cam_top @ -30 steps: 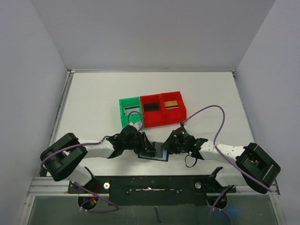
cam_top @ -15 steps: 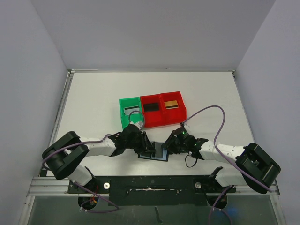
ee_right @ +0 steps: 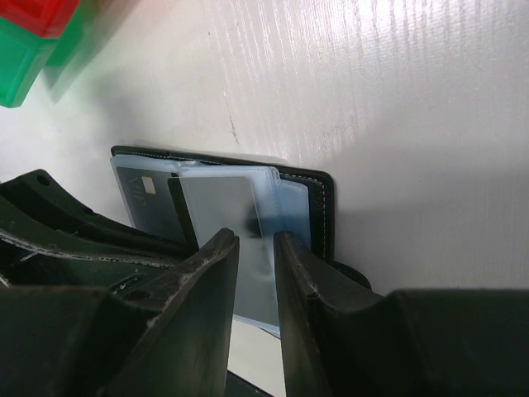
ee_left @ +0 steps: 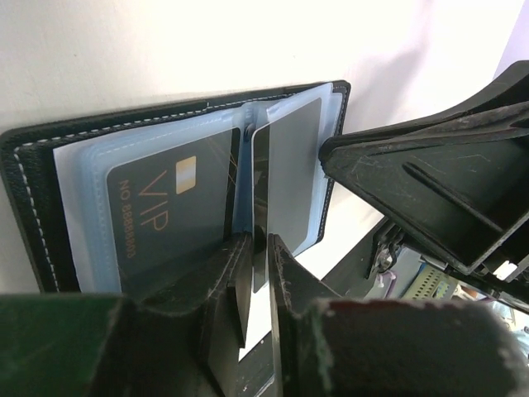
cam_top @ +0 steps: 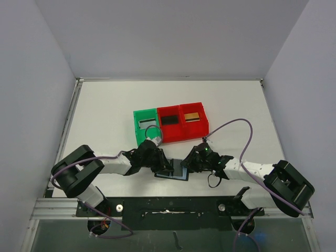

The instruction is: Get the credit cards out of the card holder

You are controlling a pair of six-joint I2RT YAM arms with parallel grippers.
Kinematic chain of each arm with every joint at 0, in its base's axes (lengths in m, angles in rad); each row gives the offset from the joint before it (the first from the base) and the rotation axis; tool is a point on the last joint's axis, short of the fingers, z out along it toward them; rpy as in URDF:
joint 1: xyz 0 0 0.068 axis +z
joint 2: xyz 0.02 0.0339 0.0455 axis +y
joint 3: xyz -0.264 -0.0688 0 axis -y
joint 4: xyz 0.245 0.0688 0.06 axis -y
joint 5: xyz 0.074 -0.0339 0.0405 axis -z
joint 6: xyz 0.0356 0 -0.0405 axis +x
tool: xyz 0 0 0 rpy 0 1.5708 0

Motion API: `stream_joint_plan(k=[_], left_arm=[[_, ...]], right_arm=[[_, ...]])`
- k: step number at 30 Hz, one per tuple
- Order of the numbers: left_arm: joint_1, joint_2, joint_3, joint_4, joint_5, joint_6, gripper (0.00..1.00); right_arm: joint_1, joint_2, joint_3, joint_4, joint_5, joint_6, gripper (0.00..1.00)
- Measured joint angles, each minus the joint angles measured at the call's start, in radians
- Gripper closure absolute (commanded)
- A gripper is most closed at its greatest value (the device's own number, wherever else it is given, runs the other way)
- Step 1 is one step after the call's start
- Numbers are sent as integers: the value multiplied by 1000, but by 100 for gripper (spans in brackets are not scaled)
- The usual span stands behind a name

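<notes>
This is a robotics lab test cell. A white table (cam_top: 105, 105) sits boxed in by bare, plain walls (cam_top: 173, 37) on three sides, with no furnishings around it. Two robot arms, the left arm (cam_top: 105, 167) and the right arm (cam_top: 252, 170), are bolted to a black base plate (cam_top: 168, 205) on a metal rail (cam_top: 52, 212) at the table's near edge. They end in the left gripper (cam_top: 167, 167) and the right gripper (cam_top: 185, 164). Loose purple cables (cam_top: 236, 123) loop along the arms. Small red and green plastic bins (cam_top: 145, 112) stand in a neat row on the table.
</notes>
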Motion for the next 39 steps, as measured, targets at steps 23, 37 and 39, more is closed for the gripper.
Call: stream_joint_plan(k=[23, 37, 39], left_arm=[[0, -36, 0, -48, -5, 3, 99], [0, -40, 4, -63, -5, 20, 99], [0, -42, 4, -65, -5, 21, 98]], right_arm=[[-6, -128, 13, -61, -36, -82, 68], [-6, 28, 14, 37, -127, -85, 69], [-6, 28, 14, 35, -126, -77, 70]])
